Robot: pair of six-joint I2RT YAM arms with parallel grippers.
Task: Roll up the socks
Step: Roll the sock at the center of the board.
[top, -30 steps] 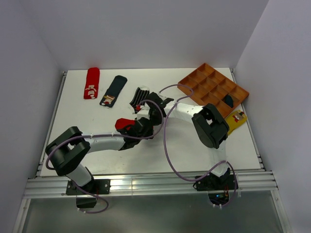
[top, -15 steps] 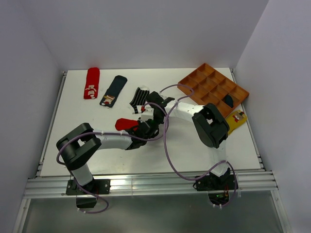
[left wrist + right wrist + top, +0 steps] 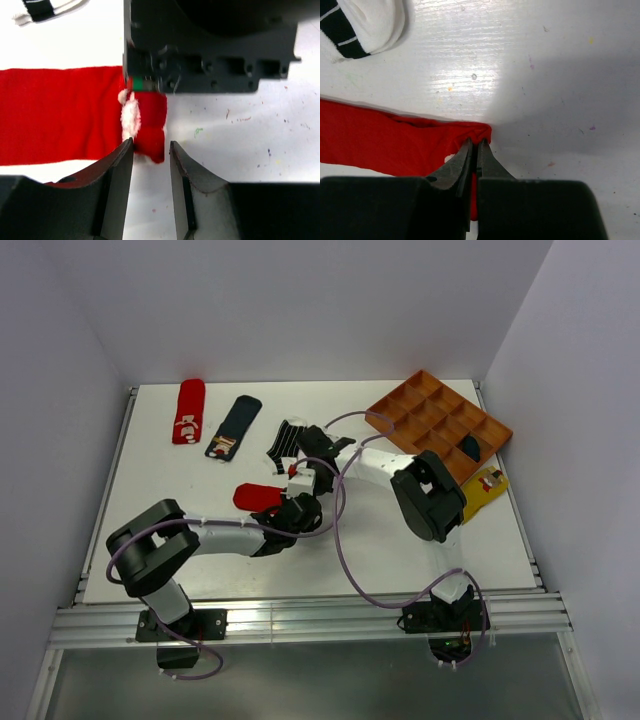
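A red sock [image 3: 256, 496] with white marks lies flat mid-table. In the right wrist view my right gripper [image 3: 476, 143] is shut on the sock's bunched end [image 3: 470, 132]; in the top view this gripper [image 3: 304, 483] points down at the sock. My left gripper [image 3: 150, 152] is open, and the sock's white-marked tip [image 3: 145, 120] lies just ahead of its gap, under the right gripper's black body [image 3: 210, 45]. From above, my left gripper [image 3: 297, 504] sits right beside the right one. The second red sock [image 3: 187, 410], the navy patched sock [image 3: 232, 426] and the striped sock [image 3: 288, 438] lie at the back.
An orange compartment tray [image 3: 425, 405] stands at the back right with a dark navy sock [image 3: 470, 447] in one cell. The mustard yellow sock [image 3: 485, 488] lies beside the tray's near edge. Purple cables loop over the middle of the table.
My left gripper has stayed by the red sock's end beside the right gripper, and the left arm's elbow has shifted slightly. The right gripper has stayed on the sock.
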